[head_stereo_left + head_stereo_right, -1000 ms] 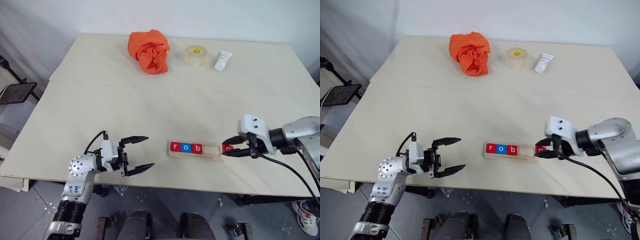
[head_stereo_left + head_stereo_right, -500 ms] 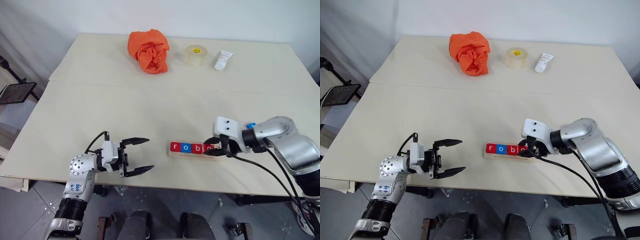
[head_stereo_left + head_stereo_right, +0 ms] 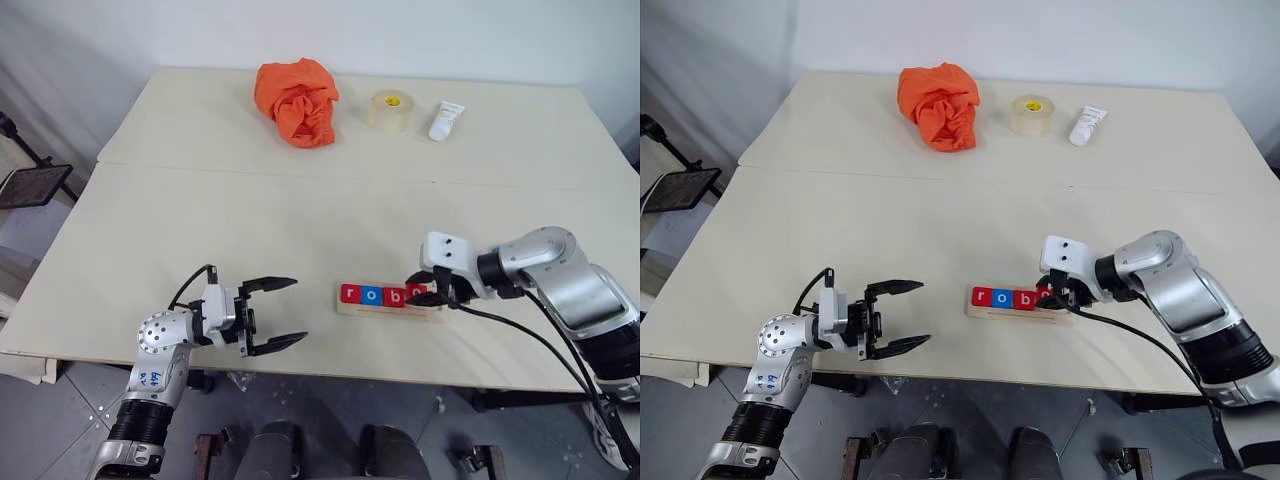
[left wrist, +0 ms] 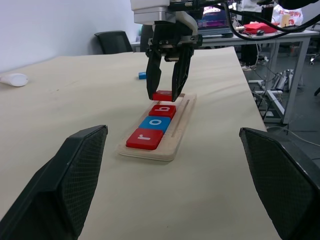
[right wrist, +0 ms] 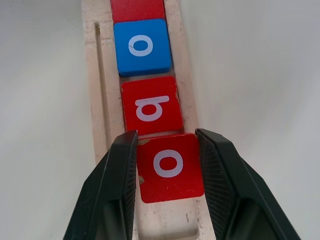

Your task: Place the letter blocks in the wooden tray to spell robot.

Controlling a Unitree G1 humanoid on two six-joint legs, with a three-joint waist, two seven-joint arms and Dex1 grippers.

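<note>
The wooden tray (image 3: 388,311) lies near the table's front edge. It holds three letter blocks in a row: red r (image 3: 349,294), blue o (image 3: 371,295) and red b (image 3: 394,296). My right gripper (image 5: 166,134) points down into the tray and is shut on a red o block (image 5: 170,167), which sits right after the b (image 5: 150,106). A small blue block (image 4: 143,75) lies on the table beyond the tray. My left gripper (image 3: 298,311) is open and holds nothing, left of the tray at the front edge, pointing at it.
At the back of the table (image 3: 250,220) are a crumpled orange cloth (image 3: 297,100), a roll of clear tape (image 3: 389,110) and a white tube (image 3: 446,120). The tray lies close to the table's front edge.
My right gripper has carried the red o block leftward, from beyond the tray's right end to the slot beside the b, and lowered it. The left gripper has stayed still.
</note>
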